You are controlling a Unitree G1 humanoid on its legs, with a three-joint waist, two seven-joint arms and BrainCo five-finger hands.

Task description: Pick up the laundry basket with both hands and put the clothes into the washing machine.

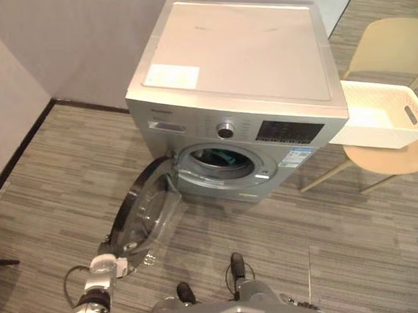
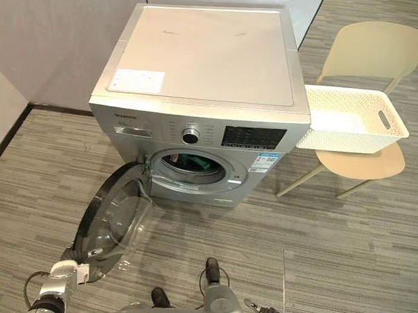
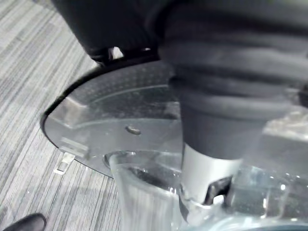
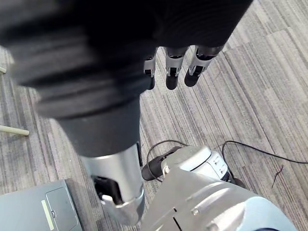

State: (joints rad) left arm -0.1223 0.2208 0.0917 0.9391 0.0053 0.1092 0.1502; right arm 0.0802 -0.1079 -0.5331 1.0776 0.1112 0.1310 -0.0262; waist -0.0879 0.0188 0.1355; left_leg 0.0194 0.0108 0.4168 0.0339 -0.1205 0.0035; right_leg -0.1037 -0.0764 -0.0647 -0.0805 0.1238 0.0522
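Observation:
The silver washing machine (image 1: 232,58) stands ahead with its round door (image 1: 145,215) swung wide open to the left. Dark and teal clothes (image 1: 219,157) lie inside the drum. The white laundry basket (image 1: 380,114) rests on a beige chair (image 1: 396,159) to the right of the machine, and it looks empty. My left hand (image 3: 207,168) is at the lower rim of the open door, its thumb against the clear door glass (image 3: 144,183). My right hand (image 4: 173,67) hangs low over the floor with straight fingers, holding nothing.
A grey wall with a black baseboard (image 1: 21,147) runs along the left. The chair legs (image 1: 324,176) stick out beside the machine's right front corner. Striped grey carpet (image 1: 351,240) spreads in front of the machine.

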